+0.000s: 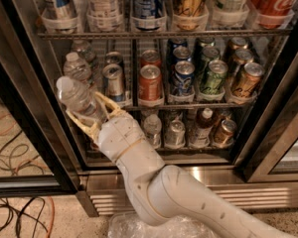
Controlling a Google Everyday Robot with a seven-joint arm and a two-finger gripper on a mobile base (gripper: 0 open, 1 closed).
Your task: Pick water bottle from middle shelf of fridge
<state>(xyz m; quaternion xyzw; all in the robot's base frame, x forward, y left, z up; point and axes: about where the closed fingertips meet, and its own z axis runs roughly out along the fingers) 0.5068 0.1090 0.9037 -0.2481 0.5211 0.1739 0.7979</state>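
Note:
My gripper (89, 110) is shut on a clear ribbed water bottle (79, 97) with a white cap. It holds the bottle tilted, cap up and to the left, in front of the left end of the fridge's (154, 172) middle shelf (188, 103). The cream fingers (105, 101) clasp the bottle's lower half. The bottle is out past the shelf's front edge. Two more clear water bottles (77, 67) stand behind it on the left of that shelf, beside silver, orange, blue, green and bronze cans.
The top rack (159, 32) holds tall cans in clear cups. The lowest rack holds small cans, a small clear bottle (152, 129) and a brown-liquid bottle (203, 123). Dark door frames stand at left (25, 108) and right (283, 108). Cables (15, 217) lie on the floor at left.

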